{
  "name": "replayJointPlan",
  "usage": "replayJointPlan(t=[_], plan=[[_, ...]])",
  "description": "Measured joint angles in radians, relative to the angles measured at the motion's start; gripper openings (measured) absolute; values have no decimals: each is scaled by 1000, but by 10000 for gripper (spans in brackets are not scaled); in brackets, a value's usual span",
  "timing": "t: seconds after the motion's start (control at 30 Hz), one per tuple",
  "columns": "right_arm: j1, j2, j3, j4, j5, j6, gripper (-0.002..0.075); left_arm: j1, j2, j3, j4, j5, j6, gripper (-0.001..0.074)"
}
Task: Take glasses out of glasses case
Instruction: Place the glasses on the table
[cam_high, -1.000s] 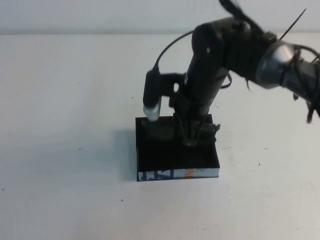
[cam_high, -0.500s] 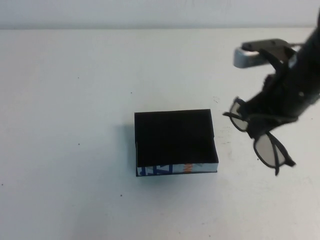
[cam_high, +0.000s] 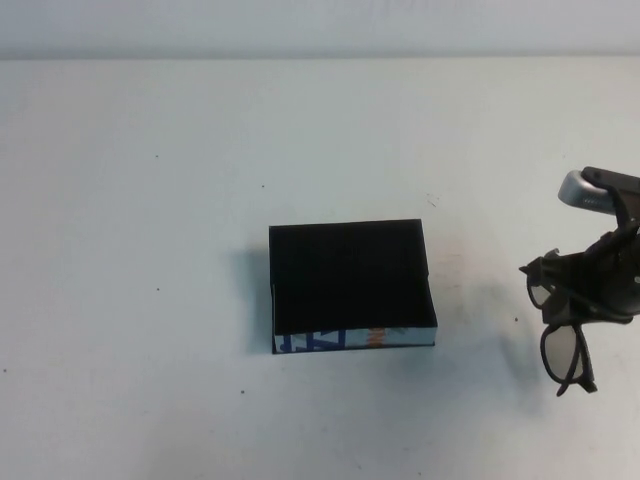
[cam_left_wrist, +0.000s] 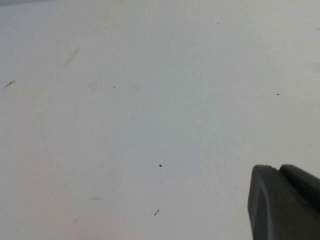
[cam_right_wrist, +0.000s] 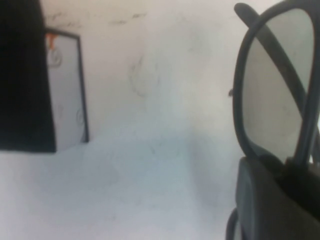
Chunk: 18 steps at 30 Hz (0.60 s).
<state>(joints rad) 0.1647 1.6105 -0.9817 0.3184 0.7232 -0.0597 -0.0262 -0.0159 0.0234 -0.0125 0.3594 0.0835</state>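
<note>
The glasses case (cam_high: 350, 285) lies open at the table's middle, black inside, its white side wall with blue lettering and an orange mark facing the front; a corner of it shows in the right wrist view (cam_right_wrist: 30, 85). My right gripper (cam_high: 590, 295) at the right edge is shut on the dark-framed glasses (cam_high: 565, 345), which hang above the table to the right of the case. One lens shows at the right of the right wrist view (cam_right_wrist: 272, 90). My left gripper (cam_left_wrist: 280, 170) shows only in its wrist view, over bare table, its fingertips together.
The white table (cam_high: 150, 200) has small dark specks. The right arm's silver-ended camera housing (cam_high: 585, 190) sticks out above the glasses at the right edge.
My right gripper lifted the glasses out of the case and carried them right and toward the front, to the right edge. The case stayed put and is empty.
</note>
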Motion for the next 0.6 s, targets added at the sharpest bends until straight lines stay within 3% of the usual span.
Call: replayJointPlan(t=[0.23,0.5,0.6], plan=[[-4,96,0,9,-68,0,110,0,0,0,0,0,0,-5],[-4,129,-23,-14,-70,0,312,0,0,0,0,0,0,-5],[-4,108,-63,-38,-6,0,350,0,0,0,0,0,0,-5]])
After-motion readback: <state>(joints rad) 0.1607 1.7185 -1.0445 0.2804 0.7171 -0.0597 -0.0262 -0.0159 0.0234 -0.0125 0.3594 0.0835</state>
